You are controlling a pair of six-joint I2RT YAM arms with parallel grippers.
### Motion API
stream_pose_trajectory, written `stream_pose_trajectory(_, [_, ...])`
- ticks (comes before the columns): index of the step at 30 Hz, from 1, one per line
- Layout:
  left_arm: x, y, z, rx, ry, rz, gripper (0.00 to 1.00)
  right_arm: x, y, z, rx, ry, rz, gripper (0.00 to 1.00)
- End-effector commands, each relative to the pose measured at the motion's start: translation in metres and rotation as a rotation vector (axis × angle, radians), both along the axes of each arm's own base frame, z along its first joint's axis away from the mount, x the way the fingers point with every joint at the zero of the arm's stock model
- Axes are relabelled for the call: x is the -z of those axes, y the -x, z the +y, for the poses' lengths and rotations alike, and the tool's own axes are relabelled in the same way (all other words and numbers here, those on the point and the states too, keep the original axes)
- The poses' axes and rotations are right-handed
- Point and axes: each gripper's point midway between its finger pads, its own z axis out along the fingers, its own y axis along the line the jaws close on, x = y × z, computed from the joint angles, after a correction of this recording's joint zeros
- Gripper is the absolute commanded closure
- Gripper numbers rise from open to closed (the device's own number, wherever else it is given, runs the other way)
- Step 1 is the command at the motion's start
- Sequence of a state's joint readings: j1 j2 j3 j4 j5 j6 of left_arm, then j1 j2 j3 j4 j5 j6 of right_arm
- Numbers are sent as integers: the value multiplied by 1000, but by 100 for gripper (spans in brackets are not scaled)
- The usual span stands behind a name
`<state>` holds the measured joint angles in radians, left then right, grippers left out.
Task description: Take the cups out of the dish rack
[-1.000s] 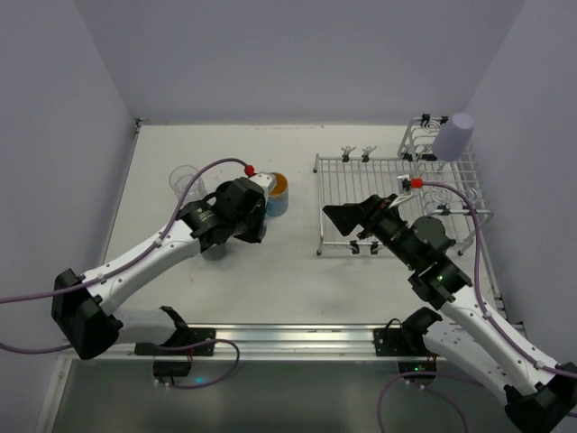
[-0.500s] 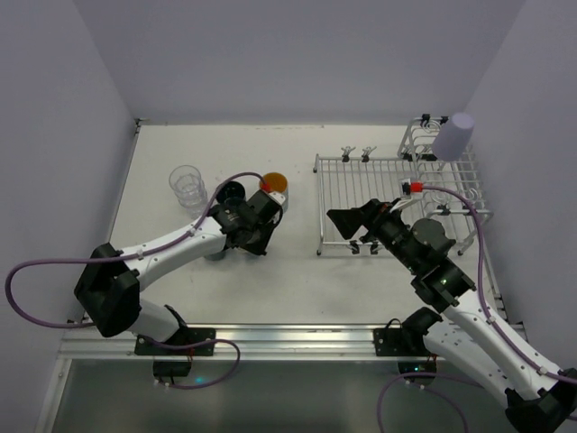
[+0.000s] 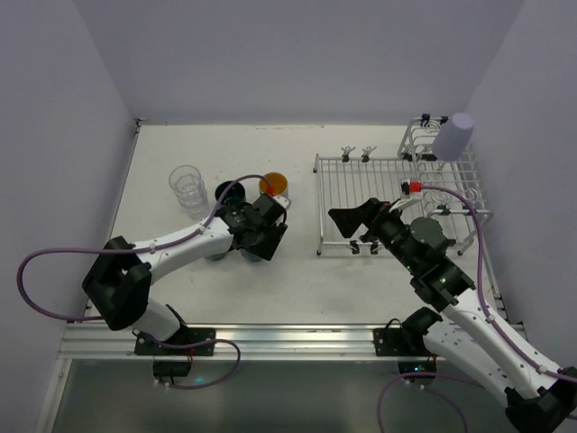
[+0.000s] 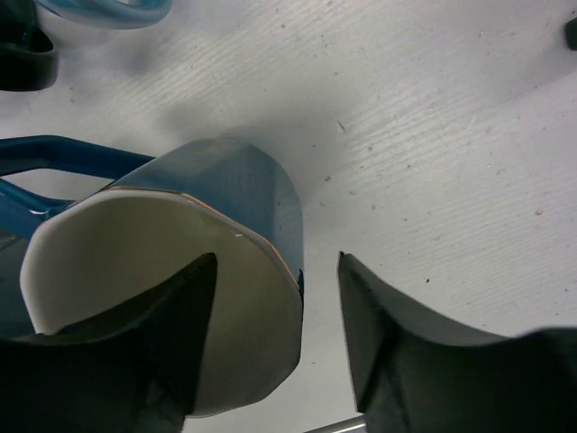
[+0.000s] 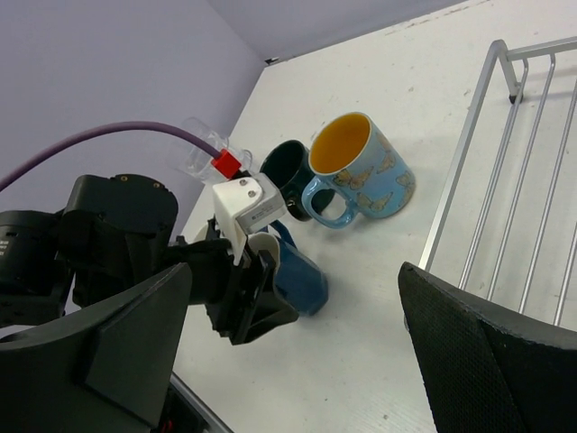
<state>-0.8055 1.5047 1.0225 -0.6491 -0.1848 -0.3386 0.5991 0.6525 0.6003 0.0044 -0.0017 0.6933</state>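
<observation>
Heads up: your left jaws (image 4: 278,271) are partly open and straddle the wall of the dark blue mug (image 4: 257,189). One finger is inside and the other is outside, clear of the wall, so nothing is gripped.

If you pull away at an angle, that inside finger could catch the rim and tip the mug into the second teal mug (image 4: 54,161) sitting right beside it.

The light blue mug (image 5: 361,171), dark teal mug (image 5: 290,167) and clear glass (image 3: 187,187) are bunched close together on the left half of the surface, so there's not much swing room.

The right jaws (image 3: 347,221) are wide open and empty, over the near left corner of the dish rack (image 3: 397,180).

The lavender tumbler (image 3: 453,135) is perched on the tall basket at the far right corner, and a sloppy approach could knock it off.

The surface (image 3: 297,271) is off-white and a bit speckled, with pale lavender walls.
</observation>
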Motion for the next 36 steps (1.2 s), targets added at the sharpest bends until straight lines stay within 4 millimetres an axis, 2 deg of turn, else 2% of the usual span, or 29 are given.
stream_pose_trajectory(1, [-9, -10, 3, -8, -10, -66, 35, -16, -7, -5, 38, 16, -29, 1])
stream_pose_trajectory(4, [-17, -11, 4, -10, -1, -85, 28, -16, -11, -9, 63, 52, -10, 1])
stream_pose_trajectory(5, [-20, -12, 4, -11, 3, -93, 25, -24, -12, -11, 70, 60, -26, 1])
stream_pose_trajectory(6, [-25, -14, 4, -14, 14, -111, 23, -23, -12, -12, 75, 77, -17, 1])
stream_pose_trajectory(7, [-36, -16, 5, -23, 28, -143, 17, -24, -15, -15, 94, 90, -15, 1])
stream_pose_trajectory(8, [-45, -18, 5, -26, 42, -165, 12, -36, -17, -18, 108, 102, -41, 1])
stream_pose_trajectory(9, [-57, -21, 3, -35, 66, -196, 8, -34, -17, -21, 119, 132, -30, 1])
stream_pose_trajectory(10, [-77, -23, 2, -41, 108, -241, 0, -33, -21, -23, 133, 160, -23, 1])
stream_pose_trajectory(11, [-91, -26, 0, -39, 141, -273, 0, -49, -26, -31, 178, 181, -53, 1])
stream_pose_trajectory(13, [-133, -29, -4, -43, 236, -361, 0, -54, -31, -41, 230, 227, -52, 1])
stream_pose_trajectory(14, [-153, -32, -8, -42, 290, -406, 0, -66, -37, -52, 290, 256, -78, 1])
stream_pose_trajectory(15, [-168, -30, -10, -33, 335, -439, 0, -68, -40, -60, 328, 278, -79, 1])
stream_pose_trajectory(16, [-192, -23, -9, -21, 416, -486, 0, -75, -42, -69, 368, 294, -90, 1])
stream_pose_trajectory(17, [-202, -22, -11, -4, 468, -524, 0, -92, -46, -89, 460, 332, -119, 1])
stream_pose_trajectory(18, [-224, -13, -7, 14, 544, -577, 0, -94, -47, -102, 512, 368, -110, 1])
stream_pose_trajectory(19, [-238, -6, -13, 51, 617, -610, 0, -112, -46, -117, 568, 391, -137, 1])
stream_pose_trajectory(20, [-229, -1, -11, 70, 625, -607, 0, -118, -47, -136, 642, 412, -139, 1])
stream_pose_trajectory(22, [-244, 17, -6, 127, 708, -652, 0, -130, -47, -163, 750, 432, -144, 1])
stream_pose_trajectory(23, [-235, 22, -7, 153, 716, -658, 0, -138, -49, -184, 824, 448, -143, 1])
stream_pose_trajectory(25, [-242, 35, -4, 201, 776, -695, 0, -153, -47, -208, 926, 477, -144, 1])
stream_pose_trajectory(26, [-232, 37, -3, 204, 770, -685, 0, -157, -48, -223, 987, 498, -134, 1])
stream_pose_trajectory(28, [-231, 43, -1, 220, 786, -686, 0, -161, -63, -235, 1032, 544, -116, 1])
stream_pose_trajectory(29, [-224, 44, -2, 226, 778, -670, 0, -172, -65, -248, 1076, 553, -119, 1])
stream_pose_trajectory(30, [-221, 45, -2, 230, 775, -668, 0, -165, -82, -250, 1077, 586, -88, 1])
stream_pose_trajectory(31, [-217, 44, -3, 234, 766, -662, 0, -177, -86, -254, 1089, 593, -101, 1])
stream_pose_trajectory(32, [-215, 43, -3, 236, 755, -661, 0, -178, -91, -260, 1107, 608, -90, 1])
stream_pose_trajectory(34, [-207, 39, -4, 231, 724, -643, 0, -177, -113, -260, 1106, 622, -69, 1])
stream_pose_trajectory(35, [-209, 38, -4, 231, 718, -645, 0, -175, -123, -263, 1094, 627, -61, 1])
stream_pose_trajectory(36, [-206, 38, -5, 231, 708, -633, 0, -169, -132, -264, 1087, 645, -37, 1])
